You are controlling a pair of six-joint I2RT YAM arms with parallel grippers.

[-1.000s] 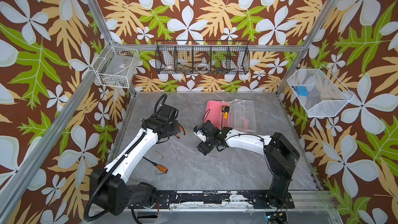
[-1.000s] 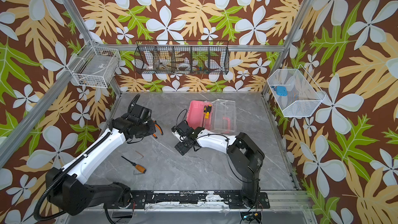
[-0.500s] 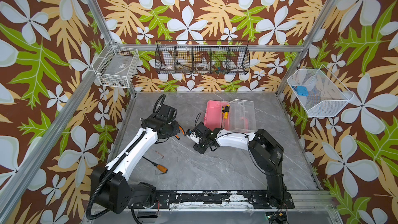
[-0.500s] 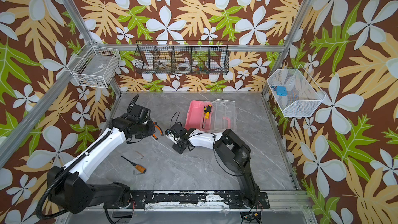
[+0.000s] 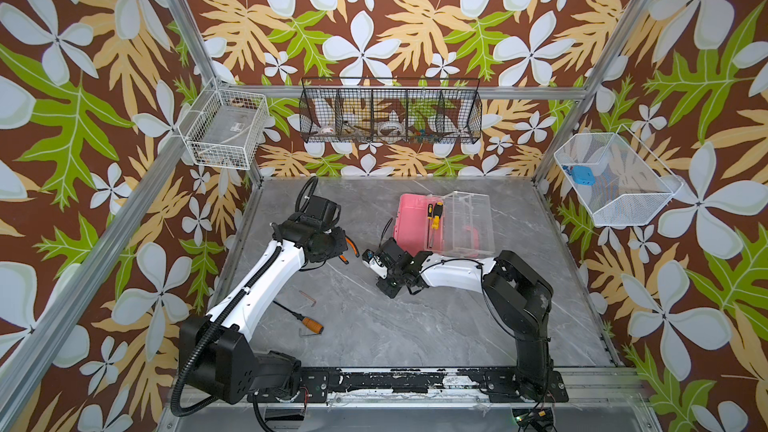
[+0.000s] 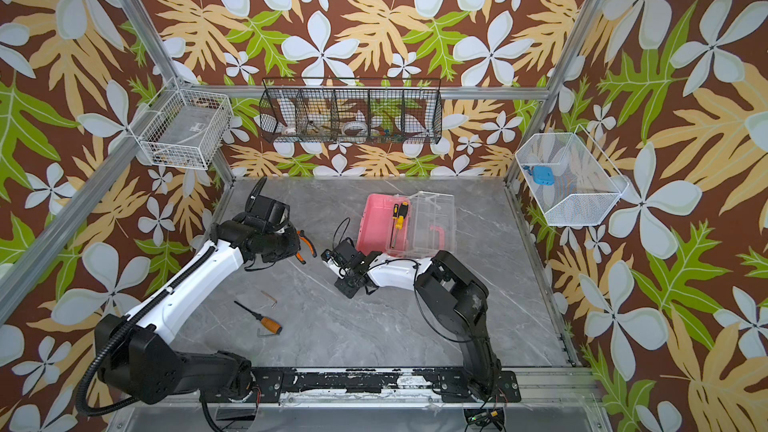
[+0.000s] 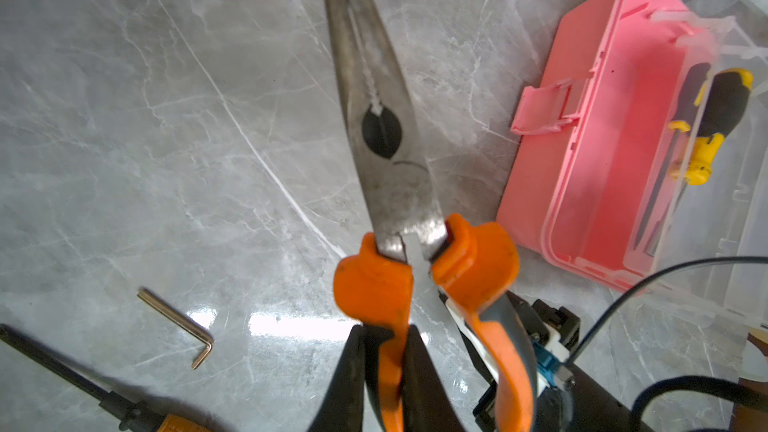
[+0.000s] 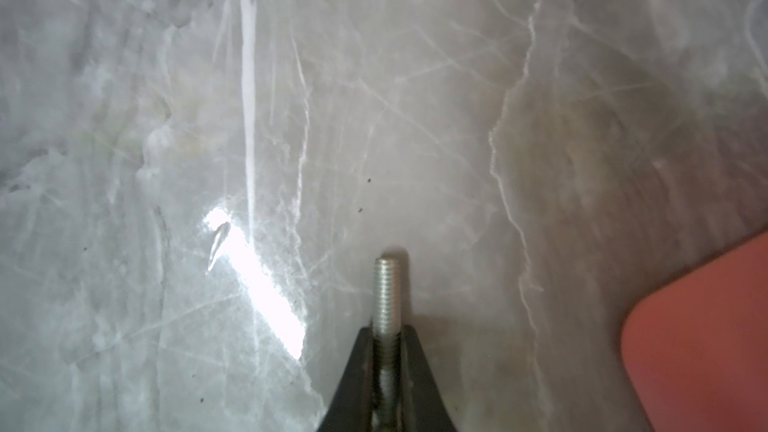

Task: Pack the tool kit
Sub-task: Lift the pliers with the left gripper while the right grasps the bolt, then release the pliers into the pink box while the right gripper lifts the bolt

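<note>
Okay: in both top views the open pink case (image 5: 409, 218) sits toward the back, clear lid (image 5: 469, 222) flipped right, yellow-black screwdriver (image 5: 434, 220) along the lid side; its left rim is free, go in there. Left wrist: left gripper (image 7: 384, 351) clamped on one orange handle of the pliers (image 7: 386, 139), nose over bare tabletop (image 7: 166, 118); keep it off the latch (image 7: 544, 110). Right wrist: right gripper (image 8: 386, 351) pinched shut on a threaded bolt (image 8: 387, 292), case corner near; clear the wall before you let go.
</note>
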